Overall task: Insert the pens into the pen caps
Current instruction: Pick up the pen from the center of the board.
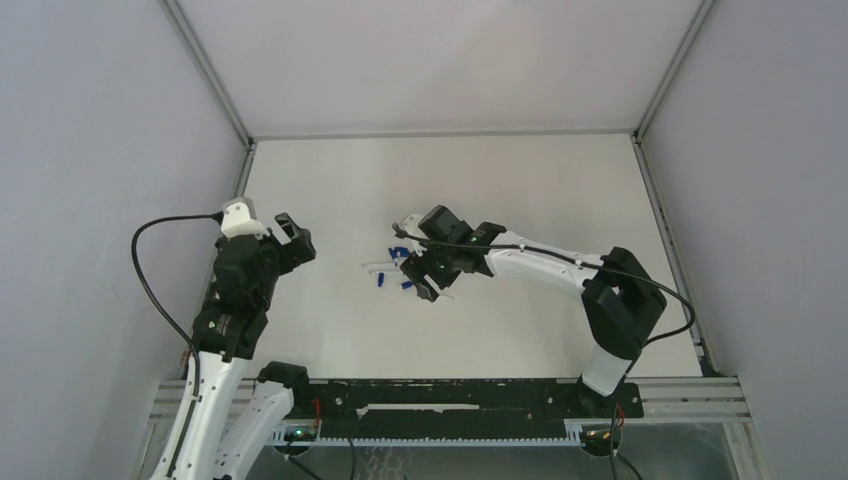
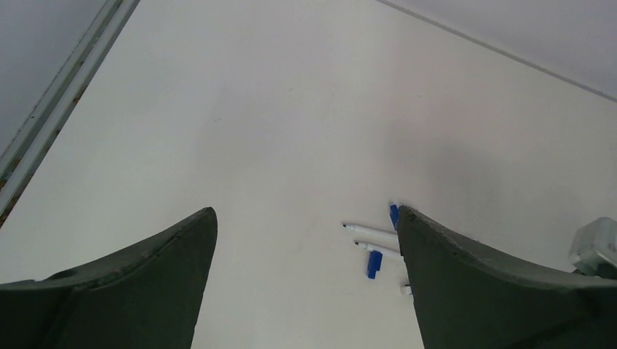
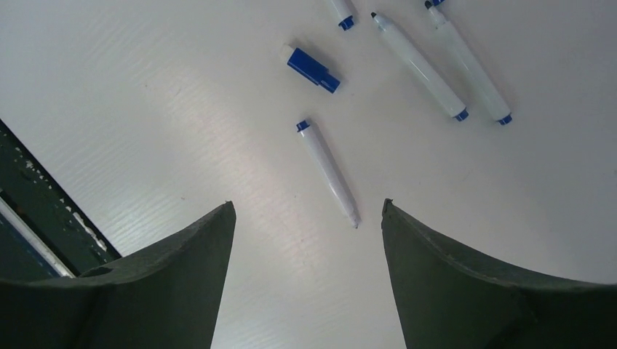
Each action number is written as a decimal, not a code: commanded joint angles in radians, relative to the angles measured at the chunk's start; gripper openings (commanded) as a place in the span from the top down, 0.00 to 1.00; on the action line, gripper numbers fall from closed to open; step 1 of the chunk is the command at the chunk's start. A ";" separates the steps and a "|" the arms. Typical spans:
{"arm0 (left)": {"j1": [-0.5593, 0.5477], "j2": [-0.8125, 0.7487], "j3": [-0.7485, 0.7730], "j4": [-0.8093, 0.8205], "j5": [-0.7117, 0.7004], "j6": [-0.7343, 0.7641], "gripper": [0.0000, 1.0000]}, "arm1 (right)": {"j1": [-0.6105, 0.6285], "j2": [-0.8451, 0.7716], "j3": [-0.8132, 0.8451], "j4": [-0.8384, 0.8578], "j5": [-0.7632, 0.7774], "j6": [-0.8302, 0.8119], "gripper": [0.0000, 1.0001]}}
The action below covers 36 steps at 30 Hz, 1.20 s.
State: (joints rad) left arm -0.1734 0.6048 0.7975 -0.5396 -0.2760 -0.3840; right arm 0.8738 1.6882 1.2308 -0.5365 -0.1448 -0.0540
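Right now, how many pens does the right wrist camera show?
4. One pen lies centre; two lie side by side upper right; one is cut by the top edge.

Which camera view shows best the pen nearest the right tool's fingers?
The right wrist view: the pen lies whole, near and sharp, blue end visible. In the top external view the right tool hides most of that area. The left wrist view shows small pens; whether this one is among them, I cannot tell.
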 commanded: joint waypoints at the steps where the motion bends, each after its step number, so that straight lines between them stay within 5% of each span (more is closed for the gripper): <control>1: 0.009 0.025 -0.007 0.026 0.021 0.008 0.04 | 0.011 0.049 0.066 0.032 -0.037 -0.068 0.20; 20: 0.013 0.030 -0.009 0.021 0.028 0.007 0.04 | 0.025 0.215 0.098 0.043 -0.006 -0.123 0.43; 36: 0.015 0.035 -0.010 0.020 0.030 0.006 0.04 | 0.024 0.260 0.051 -0.007 0.083 -0.173 0.47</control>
State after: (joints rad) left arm -0.1673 0.6415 0.7975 -0.5407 -0.2546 -0.3840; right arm 0.8925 1.9453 1.2987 -0.5251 -0.0875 -0.1955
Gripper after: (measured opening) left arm 0.963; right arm 0.543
